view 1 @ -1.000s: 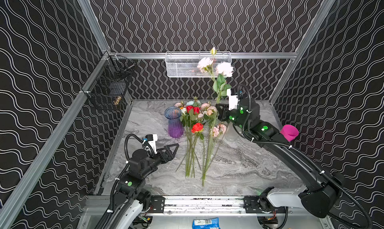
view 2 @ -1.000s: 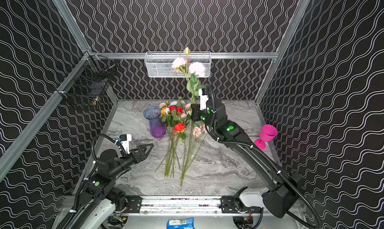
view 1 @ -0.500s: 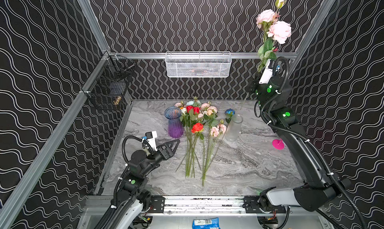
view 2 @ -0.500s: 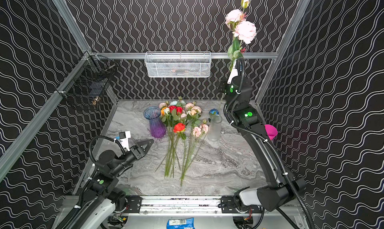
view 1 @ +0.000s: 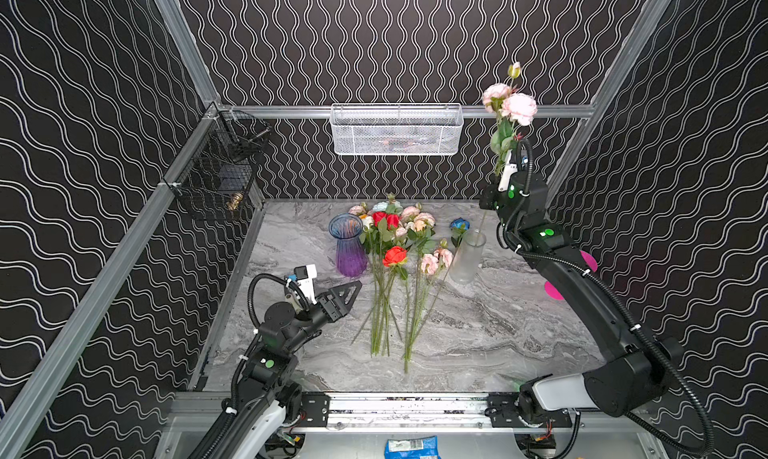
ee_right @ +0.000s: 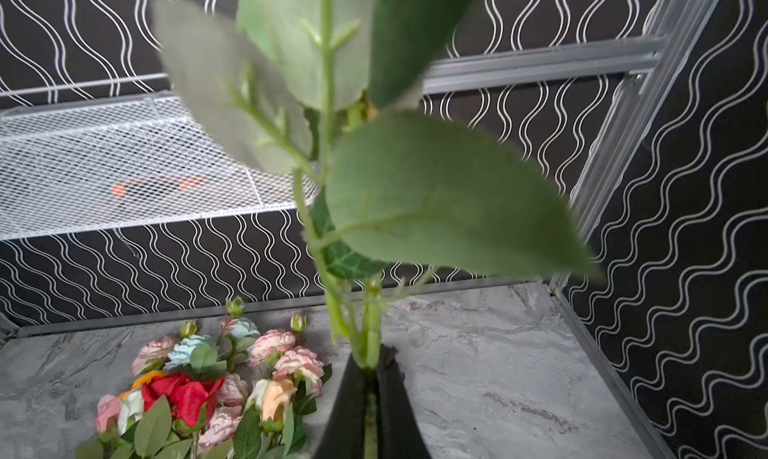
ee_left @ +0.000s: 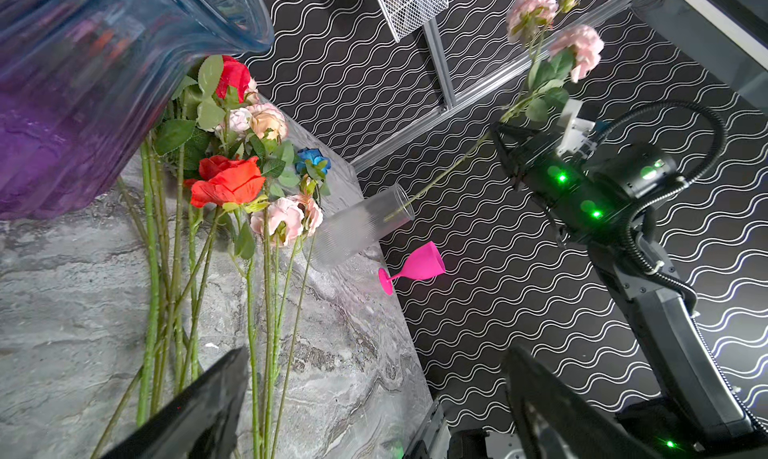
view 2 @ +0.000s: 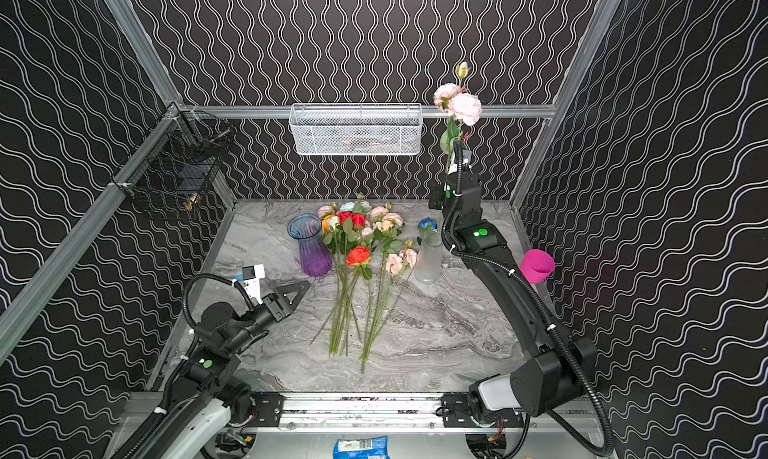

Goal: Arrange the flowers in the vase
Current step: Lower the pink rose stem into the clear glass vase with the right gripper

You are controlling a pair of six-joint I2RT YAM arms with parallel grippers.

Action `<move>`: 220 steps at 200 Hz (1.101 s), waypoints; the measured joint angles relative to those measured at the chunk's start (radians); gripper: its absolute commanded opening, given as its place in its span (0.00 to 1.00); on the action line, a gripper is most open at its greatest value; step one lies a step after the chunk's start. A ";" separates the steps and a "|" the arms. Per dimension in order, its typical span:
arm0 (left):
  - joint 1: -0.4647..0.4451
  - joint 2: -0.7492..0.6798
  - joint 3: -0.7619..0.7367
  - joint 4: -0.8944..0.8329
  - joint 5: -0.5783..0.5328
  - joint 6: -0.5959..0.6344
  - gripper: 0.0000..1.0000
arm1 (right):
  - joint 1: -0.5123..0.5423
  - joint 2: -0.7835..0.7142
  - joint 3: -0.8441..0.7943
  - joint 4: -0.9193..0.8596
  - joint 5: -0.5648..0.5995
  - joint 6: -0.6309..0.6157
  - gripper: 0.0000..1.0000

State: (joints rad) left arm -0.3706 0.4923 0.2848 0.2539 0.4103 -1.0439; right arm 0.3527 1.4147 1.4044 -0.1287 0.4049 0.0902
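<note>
My left end effector [view 1: 351, 294] hangs spread and empty beside the flowers [view 1: 390, 270], which lie on the tabletop [view 1: 478, 336] with stems toward me. The clear vase [view 1: 467, 259] takes the pink spray's [view 1: 510, 105] stem tip. My right end effector [ee_right: 371, 363], above it, pinches that stem upright with the blooms up. I judge the move is down and to the left.

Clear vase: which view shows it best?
Left wrist view: the clear vase shows side-on, with the held pink spray's stem tip inside its mouth. Both top views show it from above, beside the lying flowers. The right wrist view misses it.
</note>
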 measured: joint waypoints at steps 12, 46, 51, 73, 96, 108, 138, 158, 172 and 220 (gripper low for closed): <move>0.000 0.006 -0.005 0.007 0.000 0.000 0.99 | 0.000 -0.004 -0.048 0.013 -0.004 0.013 0.00; 0.000 0.021 -0.019 0.013 0.000 -0.005 0.99 | 0.000 -0.010 -0.161 0.038 -0.023 0.071 0.06; 0.000 0.020 -0.019 0.013 0.000 -0.005 0.98 | 0.000 -0.014 -0.177 0.045 -0.025 0.082 0.07; 0.000 0.008 -0.016 0.003 0.001 -0.003 0.99 | 0.000 -0.028 -0.227 0.070 -0.029 0.105 0.13; 0.000 -0.013 -0.014 -0.029 0.000 -0.001 0.99 | 0.000 -0.029 -0.235 0.074 -0.044 0.119 0.16; 0.000 -0.023 -0.010 -0.042 0.000 0.004 0.99 | 0.000 -0.031 -0.237 0.075 -0.044 0.127 0.19; 0.000 -0.039 -0.005 -0.066 -0.006 0.017 0.99 | 0.000 -0.041 -0.241 0.074 -0.051 0.134 0.24; 0.000 -0.040 -0.005 -0.077 -0.006 0.024 0.99 | 0.000 -0.050 -0.232 0.066 -0.053 0.134 0.26; 0.000 -0.040 -0.004 -0.077 -0.005 0.026 0.99 | 0.000 -0.063 -0.230 0.064 -0.064 0.135 0.27; 0.000 -0.051 -0.003 -0.091 -0.003 0.031 0.99 | 0.002 -0.095 -0.230 0.043 -0.081 0.138 0.31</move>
State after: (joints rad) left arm -0.3706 0.4408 0.2817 0.1627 0.4072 -1.0130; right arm 0.3542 1.3201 1.1744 -0.0860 0.3241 0.2283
